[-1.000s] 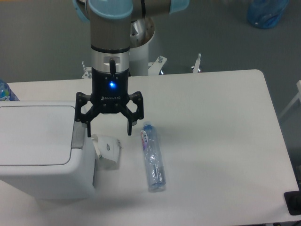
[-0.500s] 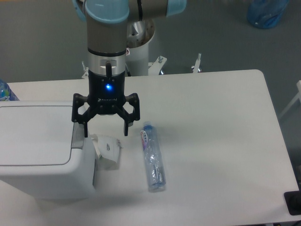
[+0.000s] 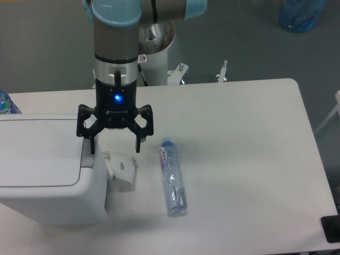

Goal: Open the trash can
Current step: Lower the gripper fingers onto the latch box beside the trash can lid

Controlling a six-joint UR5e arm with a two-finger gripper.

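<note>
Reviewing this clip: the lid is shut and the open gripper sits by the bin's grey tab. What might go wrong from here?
The gripper hangs open, with one finger near the grey push tab of the trash can and the other over the paper wad. Descending, it may snag the wad or hit the lid edge and miss the tab.

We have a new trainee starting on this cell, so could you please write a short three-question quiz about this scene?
1. True or false: the trash can lid is shut.
2. The claw is: A) open, B) clamped on the bottle, C) clamped on the paper wad.
3. What lies between the trash can and the bottle?

Key: 1 true; 2 A; 3 the paper wad.
</note>
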